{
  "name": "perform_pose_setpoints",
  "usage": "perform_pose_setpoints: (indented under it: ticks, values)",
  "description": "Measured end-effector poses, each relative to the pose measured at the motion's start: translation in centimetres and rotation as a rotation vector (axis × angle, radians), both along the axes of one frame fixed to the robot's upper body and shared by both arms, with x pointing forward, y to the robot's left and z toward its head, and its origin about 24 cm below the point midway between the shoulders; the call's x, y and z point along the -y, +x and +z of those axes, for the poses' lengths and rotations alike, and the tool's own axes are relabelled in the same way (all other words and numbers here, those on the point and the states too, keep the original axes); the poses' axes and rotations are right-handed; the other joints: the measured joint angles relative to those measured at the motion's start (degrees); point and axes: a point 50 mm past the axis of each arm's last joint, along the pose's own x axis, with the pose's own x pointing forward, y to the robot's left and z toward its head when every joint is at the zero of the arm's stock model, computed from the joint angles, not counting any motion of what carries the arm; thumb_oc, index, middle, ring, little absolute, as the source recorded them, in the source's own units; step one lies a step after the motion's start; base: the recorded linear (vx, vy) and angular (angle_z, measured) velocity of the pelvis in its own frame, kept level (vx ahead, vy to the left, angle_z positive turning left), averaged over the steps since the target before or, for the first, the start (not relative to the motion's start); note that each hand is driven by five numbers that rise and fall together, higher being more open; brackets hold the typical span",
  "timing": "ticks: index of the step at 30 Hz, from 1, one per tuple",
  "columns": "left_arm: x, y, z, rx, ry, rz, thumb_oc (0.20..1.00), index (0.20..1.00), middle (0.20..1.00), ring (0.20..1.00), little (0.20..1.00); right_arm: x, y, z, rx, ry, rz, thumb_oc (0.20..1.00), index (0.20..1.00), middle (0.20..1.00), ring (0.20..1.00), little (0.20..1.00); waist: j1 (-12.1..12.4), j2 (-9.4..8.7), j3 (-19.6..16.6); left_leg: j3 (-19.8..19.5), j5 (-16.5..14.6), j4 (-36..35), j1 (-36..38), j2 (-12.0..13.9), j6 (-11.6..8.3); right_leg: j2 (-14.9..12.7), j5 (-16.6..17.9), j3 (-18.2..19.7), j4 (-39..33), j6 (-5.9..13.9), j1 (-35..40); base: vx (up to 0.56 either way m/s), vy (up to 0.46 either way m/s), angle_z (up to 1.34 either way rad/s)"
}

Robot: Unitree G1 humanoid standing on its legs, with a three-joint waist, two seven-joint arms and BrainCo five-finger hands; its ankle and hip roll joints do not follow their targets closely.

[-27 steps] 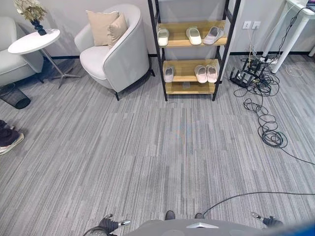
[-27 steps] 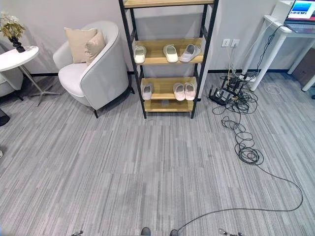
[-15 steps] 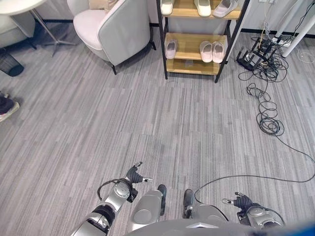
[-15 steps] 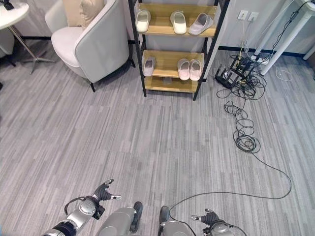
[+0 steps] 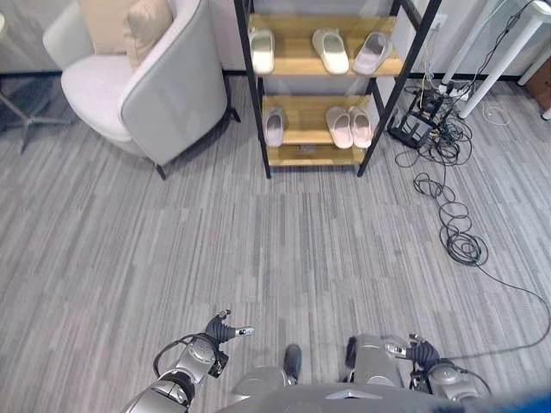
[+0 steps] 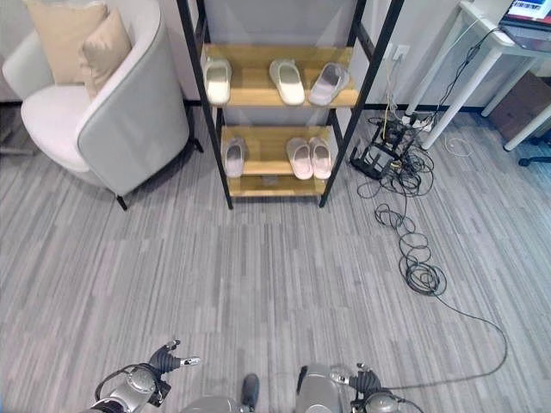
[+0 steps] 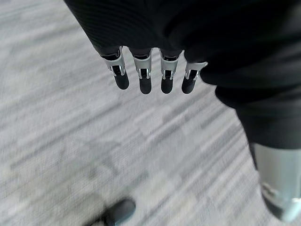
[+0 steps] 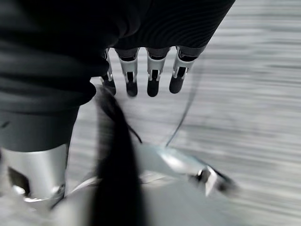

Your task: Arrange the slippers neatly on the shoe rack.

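The shoe rack (image 5: 303, 67), black posts with wooden shelves, stands against the far wall. Its upper shelf holds a white slipper (image 5: 262, 50), another white slipper (image 5: 331, 50) and a pale grey slipper (image 5: 372, 53) lying askew. On the lower shelf lie a single grey slipper (image 5: 275, 126) and a pink pair (image 5: 351, 126) side by side. My left hand (image 5: 219, 331) hangs low over the carpet, far from the rack, fingers (image 7: 141, 80) straight and empty. My right hand (image 5: 419, 351) is equally low, its fingers (image 8: 153, 75) relaxed and holding nothing.
A grey armchair (image 5: 159, 95) with beige cushions stands left of the rack. Right of the rack, a tangle of black cables (image 5: 448, 206) and a power strip (image 5: 422, 120) lie on the carpet. A white desk (image 5: 504, 47) is at the far right.
The camera has shifted, so the rack looks larger and closer. Both hands stay low and empty.
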Motion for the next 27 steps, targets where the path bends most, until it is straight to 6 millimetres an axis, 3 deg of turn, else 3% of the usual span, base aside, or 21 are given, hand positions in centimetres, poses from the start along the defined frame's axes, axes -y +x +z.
perform_pose_setpoints:
  ticks: [1, 2, 4, 5, 6, 7, 8, 9, 10, 12, 13, 14, 15, 16, 17, 18, 19, 21, 23, 25, 27]
  values:
    - [-0.1, -0.1, 0.0, 0.016, -0.013, 0.037, 1.0, 1.0, 1.0, 1.0, 1.0, 0.1, -0.6, -0.2, -0.015, 0.014, -0.033, 1.0, 1.0, 1.0, 1.0, 1.0, -2.06, -0.1, -0.47, -1.53, -3.31, -0.37, 3.33, 0.51, -4.1, 5.66, 1.77, 3.86, -11.67, -0.2, -1.52, 0.41, -0.199, 0.79]
    - [-0.7, -0.7, -0.2, -0.008, -0.002, 0.075, 1.0, 1.0, 1.0, 1.0, 1.0, 0.3, -0.7, -0.3, -0.022, 0.018, -0.073, 1.0, 1.0, 1.0, 1.0, 1.0, -2.16, -0.59, -0.6, -1.09, -4.95, -0.47, 5.68, 0.87, -5.94, 9.72, 4.68, 5.04, -23.41, -1.53, -0.6, 0.39, -0.232, 0.86]
    - [-0.5, -2.7, -0.9, -0.05, -0.006, 0.09, 1.0, 1.0, 1.0, 1.0, 1.0, 1.5, -3.6, -1.0, -0.102, 0.006, -0.159, 1.0, 1.0, 1.0, 1.0, 1.0, -2.75, -2.45, -1.76, -0.35, -4.9, -0.22, 10.42, -1.06, -5.86, 10.42, 8.36, 0.33, -23.19, -8.01, 0.18, 0.42, -0.282, 0.68]
    - [0.4, -4.8, -1.7, -0.102, -0.027, 0.09, 1.0, 1.0, 1.0, 1.0, 1.0, 2.8, -6.8, -1.4, -0.195, -0.025, -0.231, 1.0, 1.0, 1.0, 1.0, 1.0, -2.9, -2.61, -3.52, 0.7, -5.0, 2.02, 13.92, -2.46, -5.76, 10.57, 15.88, 0.67, -22.81, -13.2, 3.5, 0.27, -0.225, 0.3]
    - [1.7, -6.5, -2.3, -0.144, -0.061, 0.093, 1.0, 1.0, 1.0, 1.0, 1.0, 3.9, -8.2, -1.2, -0.227, -0.059, -0.237, 1.0, 1.0, 1.0, 1.0, 1.0, -1.65, -0.96, -5.28, 2.09, -4.75, 8.78, 12.12, -2.35, -6.28, 11.77, 16.57, 2.97, -24.17, -14.34, 5.82, 0.25, -0.245, -0.15]
    - [2.0, -7.3, -2.5, -0.164, -0.069, 0.094, 1.0, 1.0, 1.0, 1.0, 1.0, 4.0, -8.2, -1.2, -0.225, -0.061, -0.232, 1.0, 1.0, 1.0, 1.0, 1.0, -1.03, -1.2, -5.89, 2.14, -6.88, 13.67, 9.13, -1.6, -5.53, 11.82, 16.57, 4.77, -28.14, -14.36, 9.44, 0.25, -0.338, -0.43]
    - [1.6, -7.3, -2.5, -0.166, -0.056, 0.091, 1.0, 1.0, 1.0, 1.0, 1.0, 3.7, -8.2, -1.3, -0.224, -0.054, -0.23, 1.0, 1.0, 1.0, 1.0, 1.0, -0.82, -1.96, -6.12, 1.21, -8.28, 13.24, 7.89, 0.92, -5.97, 11.97, 16.57, 5.19, -30.5, -14.2, 11.99, 0.2, -0.329, -0.31]
    - [1.3, -6.4, -2.2, -0.143, -0.047, 0.085, 1.0, 1.0, 1.0, 1.0, 1.0, 4.0, -7.3, -1.0, -0.196, -0.061, -0.221, 1.0, 1.0, 1.0, 1.0, 1.0, -0.57, -2.35, -6.08, 0.88, -8.24, 15.54, 3.46, 5.87, -8.04, 12.83, 15.3, 5.11, -31.06, -13.67, 14.02, 0.19, -0.367, -0.47]
    - [1.9, -4.7, -1.9, -0.102, -0.059, 0.062, 1.0, 1.0, 1.0, 1.0, 1.0, 5.2, -6.0, -0.4, -0.161, -0.097, -0.21, 1.0, 1.0, 1.0, 1.0, 1.0, 0.41, -1.71, -5.93, -1.55, -7.93, 23.09, -2.09, 9.75, -11.58, 14.53, 14.12, 5.4, -31.14, -13.46, 15.48, 0.12, -0.27, -0.42]
    - [2.4, -2.5, -1.3, -0.042, -0.063, 0.02, 1.0, 1.0, 1.0, 1.0, 1.0, 7.0, -4.9, 0.6, -0.119, -0.146, -0.204, 1.0, 1.0, 1.0, 1.0, 1.0, -1.61, -2.3, -5.46, 1.17, -3.23, 34.46, -7.18, 9.71, -11.81, 14.49, 13.07, 4.0, -30.9, -13.32, 17.18, 0.15, -0.197, -0.03]
    - [2.2, -0.7, -0.5, 0.014, -0.047, -0.027, 1.0, 1.0, 1.0, 1.0, 1.0, 7.6, -4.3, 0.9, -0.107, -0.174, -0.211, 1.0, 1.0, 1.0, 1.0, 1.0, -1.21, -5.0, -4.26, 3.42, 0.21, 41.15, -10.28, 8.42, -10.88, 12.74, 12.37, 4.25, -31.41, -14.04, 19.36, 0.16, -0.071, 0.29]
    - [2.6, 0.8, 0.3, 0.076, -0.055, -0.063, 1.0, 1.0, 1.0, 1.0, 1.0, 8.1, -4.6, 1.1, -0.115, -0.207, -0.221, 1.0, 1.0, 1.0, 1.0, 1.0, -1.32, -7.13, -3.55, 4.96, -5.7, 31.89, -12.11, 7.17, -8.6, 10.62, 9.87, 5.37, -32.97, -12.9, 21.81, 0.12, 0.031, 0.16]
    - [3.6, 1.9, 0.8, 0.111, -0.07, -0.104, 1.0, 1.0, 1.0, 1.0, 1.0, 7.8, -2.3, 1.6, -0.059, -0.209, -0.215, 1.0, 1.0, 1.0, 1.0, 1.0, -0.84, -5.94, -0.45, 4.95, -3.4, 12.09, -15.72, 5.38, -7.07, 9.65, 9.45, 4.86, -35.12, -11.05, 24.98, 0.16, 0.094, 0.19]
    - [3.6, 1.8, 0.6, 0.1, -0.068, -0.102, 1.0, 1.0, 1.0, 1.0, 1.0, 7.2, -0.3, 1.9, -0.015, -0.203, -0.185, 1.0, 1.0, 1.0, 1.0, 1.0, -0.32, -4.14, 0.27, 5.45, 0.89, 5.18, -18.34, 2.9, -6.18, 9.58, 8.13, 4.99, -35.16, -9.02, 26.35, 0.16, 0.115, -0.15]
    - [3.6, 1.2, 0.2, 0.074, -0.063, -0.094, 1.0, 1.0, 1.0, 1.0, 1.0, 6.9, 1.1, 2.4, 0.025, -0.214, -0.15, 1.0, 1.0, 1.0, 1.0, 1.0, 0.1, -2.43, 0.78, 5.03, 3.7, 2.34, -18.83, 1.24, -5.72, 9.61, 7.18, 5.56, -35.07, -7.76, 27.47, 0.17, 0.118, -0.5]
    - [3.2, -0.6, -0.5, 0.018, -0.058, -0.076, 1.0, 1.0, 1.0, 1.0, 1.0, 6.2, 2.0, 2.6, 0.052, -0.215, -0.096, 1.0, 1.0, 1.0, 1.0, 1.0, 0.51, -1.31, 0.21, 3.94, 5.66, 1.05, -17.45, 0.22, -4.99, 9.91, 6.31, 7.31, -35.07, -6.77, 29.16, 0.11, 0.079, -0.74]
    - [2.8, -3.5, -1.5, -0.066, -0.04, -0.065, 1.0, 1.0, 1.0, 1.0, 1.0, 5.3, 2.4, 2.6, 0.083, -0.218, -0.024, 1.0, 1.0, 1.0, 1.0, 1.0, 0.07, 1.46, -1.32, 2.64, 13.99, -0.21, -13.76, 1.25, -0.66, 11.61, 4.63, 8.24, -35.04, -4.84, 32.56, 0.09, 0.087, -0.64]
    - [1.3, -5.2, -1.9, -0.115, -0.003, -0.016, 1.0, 1.0, 1.0, 1.0, 1.0, 3.7, 0.5, 1.2, 0.028, -0.177, -0.027, 1.0, 1.0, 1.0, 1.0, 1.0, 0.34, -0.33, -3.41, 2.46, 13.69, -3.88, -9.9, -0.14, 0.6, 9.52, 0.07, 7.89, -30.16, -2.65, 31.27, 0.07, 0.077, -0.15]
    - [-0.1, -5.7, -1.9, -0.144, 0.039, 0.023, 1.0, 1.0, 1.0, 1.0, 1.0, 2.0, -0.5, 0.3, 0.0, -0.141, -0.022, 1.0, 1.0, 1.0, 1.0, 1.0, 0.42, -2.0, -3.97, 2.35, 12.8, -3.87, -9.13, -0.28, 0.91, 7.47, -0.02, 6.91, -28.31, -2.49, 27.93, 0.07, 0.093, 0.05]
    - [-0.9, -6.9, -2.0, -0.182, 0.068, 0.058, 1.0, 1.0, 1.0, 1.0, 1.0, 0.1, -2.7, -0.9, -0.063, -0.095, -0.024, 1.0, 1.0, 1.0, 1.0, 1.0, 0.54, -3.59, -5.34, 2.7, 10.49, -3.91, -6.37, -0.31, 0.79, 4.89, 1.04, 6.98, -27.4, -0.82, 25.55, 0.01, 0.101, 0.02]
    - [-1.0, -7.1, -2.0, -0.189, 0.073, 0.057, 1.0, 1.0, 1.0, 1.0, 1.0, -0.6, -3.3, -1.2, -0.08, -0.078, -0.025, 1.0, 1.0, 1.0, 1.0, 1.0, 0.76, -4.75, -6.3, 2.82, 9.48, -3.89, -5.68, -0.6, 1.28, 3.72, 2.19, 6.96, -26.22, 0.61, 23.0, -0.09, 0.105, -0.09]
